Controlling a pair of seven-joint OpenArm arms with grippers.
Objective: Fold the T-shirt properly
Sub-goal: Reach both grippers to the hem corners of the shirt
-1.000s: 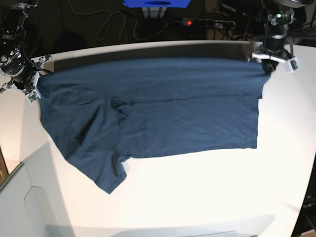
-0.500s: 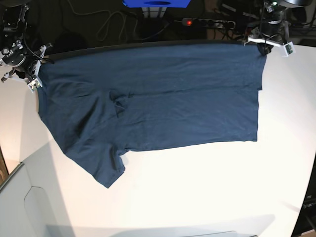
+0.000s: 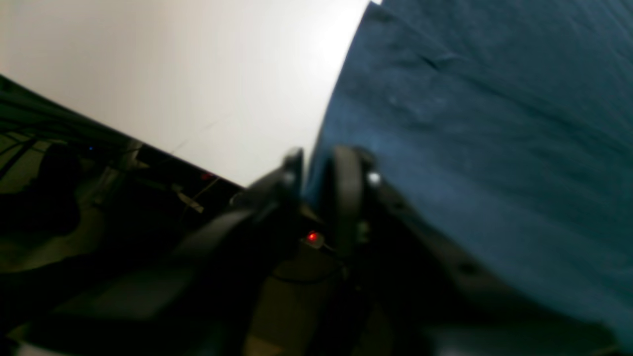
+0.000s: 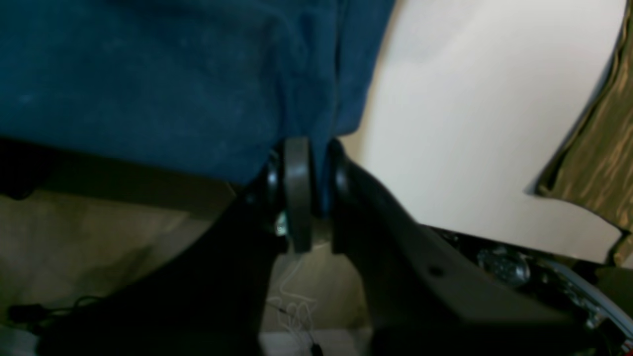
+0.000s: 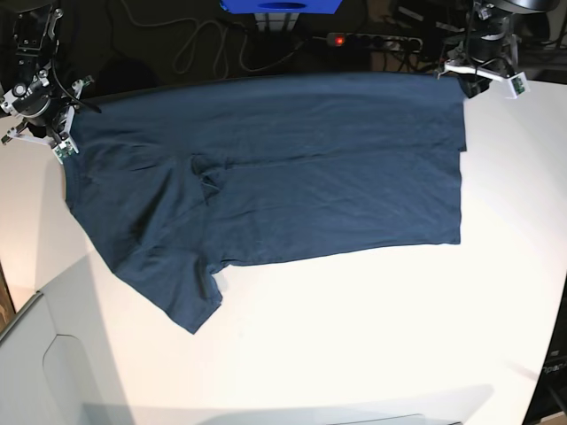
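The dark navy T-shirt [image 5: 283,177] lies spread flat on the white table [image 5: 354,336], with one sleeve pointing toward the near left. Its far edge reaches the table's back edge. My right gripper [image 5: 40,119] is at the shirt's far left corner. In the right wrist view it [image 4: 321,183] is shut on the T-shirt [image 4: 148,74] hem. My left gripper [image 5: 478,75] is at the far right corner. In the blurred left wrist view its fingers [image 3: 346,188] stand slightly parted around the T-shirt [image 3: 494,123] edge, a thin pale gap beside one finger.
Behind the table are a power strip with a red light [image 5: 372,40], cables and a blue object [image 5: 282,5]. A pale panel [image 5: 53,372] sits at the near left corner. An olive cloth lies on the table at its edge.
Both grippers have drawn the shirt's far edge back toward the table's rear, flattening it. The left jaws have parted a little; the right gripper keeps its hold.
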